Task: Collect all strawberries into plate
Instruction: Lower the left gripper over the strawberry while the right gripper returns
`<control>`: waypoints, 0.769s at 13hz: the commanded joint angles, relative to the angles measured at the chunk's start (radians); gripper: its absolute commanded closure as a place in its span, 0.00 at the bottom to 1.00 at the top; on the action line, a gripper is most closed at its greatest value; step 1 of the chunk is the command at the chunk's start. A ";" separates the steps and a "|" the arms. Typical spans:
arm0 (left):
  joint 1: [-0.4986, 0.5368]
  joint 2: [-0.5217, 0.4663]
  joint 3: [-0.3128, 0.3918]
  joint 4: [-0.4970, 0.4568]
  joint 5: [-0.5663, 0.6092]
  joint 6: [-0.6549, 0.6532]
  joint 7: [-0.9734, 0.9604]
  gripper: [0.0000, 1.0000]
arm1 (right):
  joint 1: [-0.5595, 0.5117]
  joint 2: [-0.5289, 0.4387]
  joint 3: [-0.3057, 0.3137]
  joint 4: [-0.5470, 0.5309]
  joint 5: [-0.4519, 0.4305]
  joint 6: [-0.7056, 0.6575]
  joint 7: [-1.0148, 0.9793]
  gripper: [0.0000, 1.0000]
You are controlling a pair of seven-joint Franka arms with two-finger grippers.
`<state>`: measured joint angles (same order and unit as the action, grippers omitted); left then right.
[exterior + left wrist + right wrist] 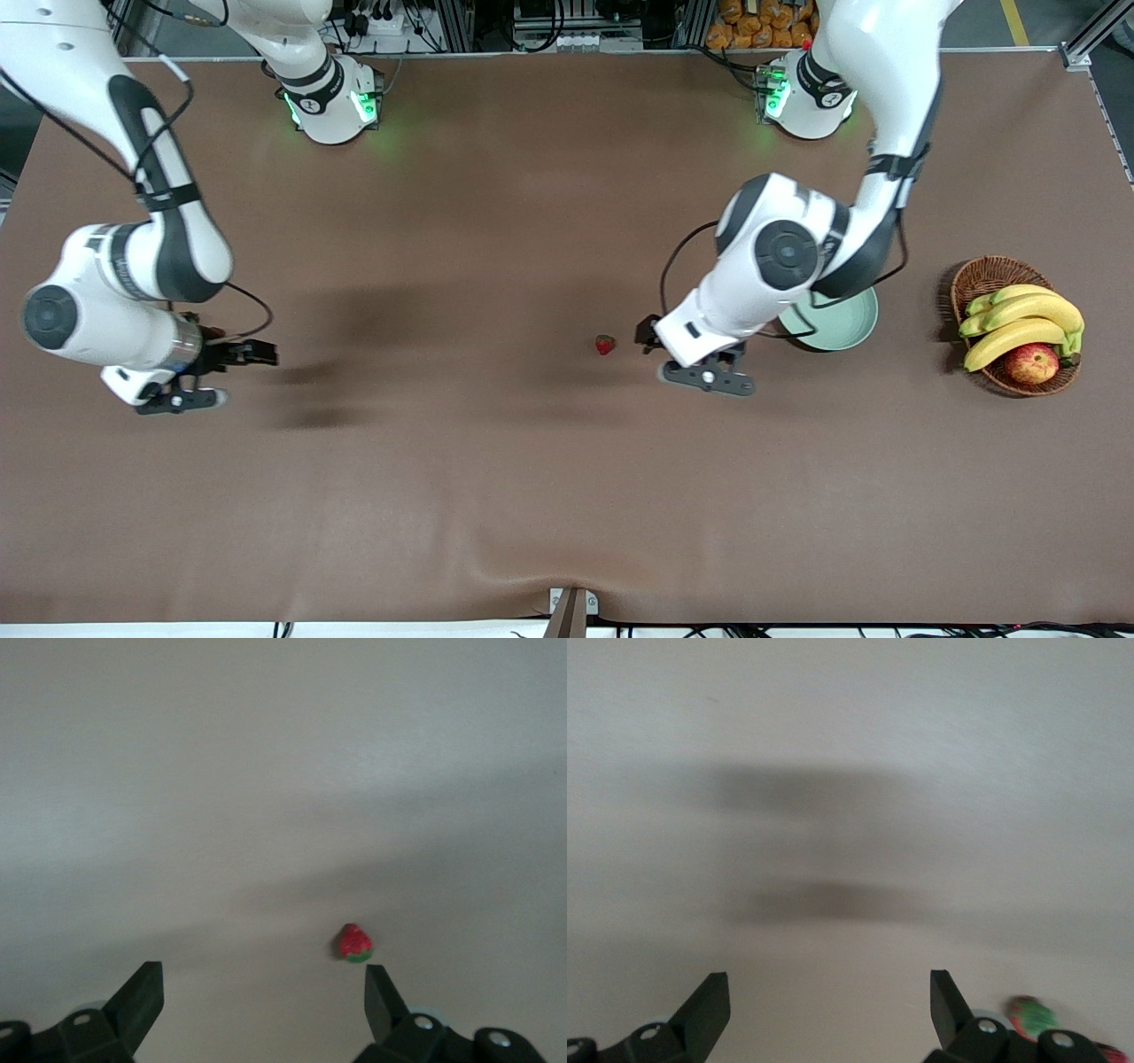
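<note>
Strawberry (605, 345) mid-table, plate (849, 330) btwn it & basket (979, 282)

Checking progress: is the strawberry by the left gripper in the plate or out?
Out: the strawberry lies on the bare table, apart from the plate.

My front camera hangs high across the brown cloth-covered table (496, 496), facing both arm bases and taking in the whole surface. My left wrist camera looks down past the black fingertips of the left gripper (264, 999), high over the cloth, with a small red strawberry with a green top (355, 943) just ahead of one tip. The front view shares that berry (605, 345), beside the left gripper (706, 376). My right wrist camera looks down likewise past the right gripper (830, 1003), over shadowed cloth with strawberries by one tip.
</note>
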<state>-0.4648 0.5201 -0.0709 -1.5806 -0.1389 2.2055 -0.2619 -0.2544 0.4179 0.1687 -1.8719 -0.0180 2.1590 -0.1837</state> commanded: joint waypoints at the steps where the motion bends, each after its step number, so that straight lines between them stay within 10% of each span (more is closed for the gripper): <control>1: -0.027 0.058 0.010 0.034 -0.008 0.040 -0.014 0.00 | -0.100 -0.031 0.018 -0.061 -0.042 0.021 -0.052 0.00; 10: -0.144 0.202 0.010 0.033 -0.005 0.238 -0.135 0.00 | -0.206 -0.024 0.020 -0.269 -0.102 0.275 -0.082 0.00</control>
<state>-0.5901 0.7055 -0.0718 -1.5724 -0.1390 2.4344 -0.3651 -0.4152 0.4193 0.1703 -2.0754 -0.0847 2.3688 -0.2453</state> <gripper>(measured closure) 0.000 0.000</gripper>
